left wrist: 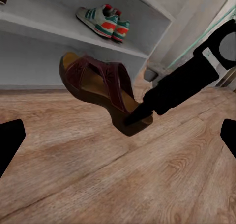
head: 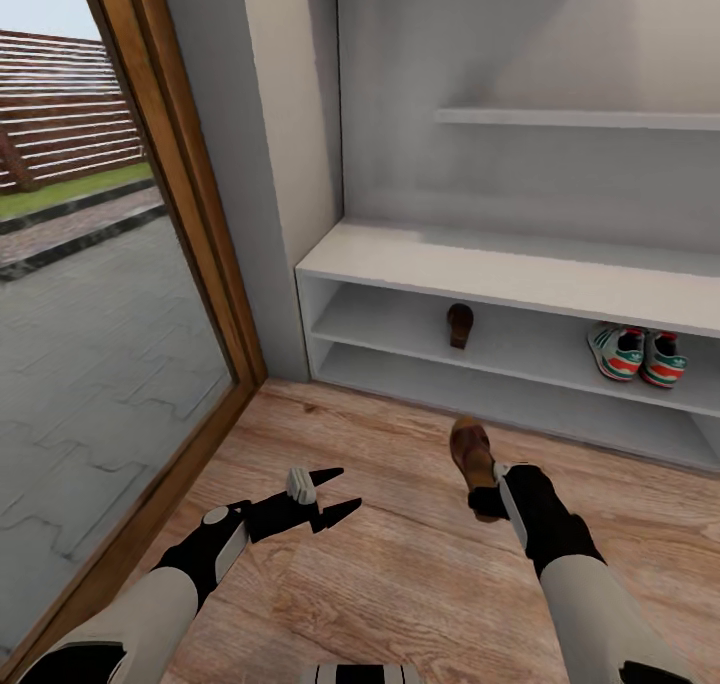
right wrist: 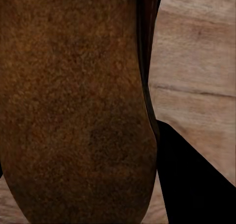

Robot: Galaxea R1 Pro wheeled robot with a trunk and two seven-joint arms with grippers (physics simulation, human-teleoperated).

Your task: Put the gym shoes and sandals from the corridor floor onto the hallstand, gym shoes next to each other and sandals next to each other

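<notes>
Right hand (head: 487, 504): clenched on the heel of the second sandal (head: 470, 452), which hangs toe-forward over the corridor floor (head: 400, 584), in front of the hallstand (head: 520, 279). Left hand (head: 335, 494): released, jaws spread, low over the planks, well apart from any shoe.

Step in hand, as judged: carrying the last shoe to the rack. Next move calls for lifting it onto the upper open shelf beside the first sandal (head: 460, 325), clearing the shelf lip.

Gym shoes (head: 640, 353): side by side on that shelf, white with green stripes, red-orange accents.

Sandals: dark brown leather, open toe, raised heel, grainy sole. Floor: knotted wood-grain plank. Hallstand: smooth pale grey-white.
</notes>
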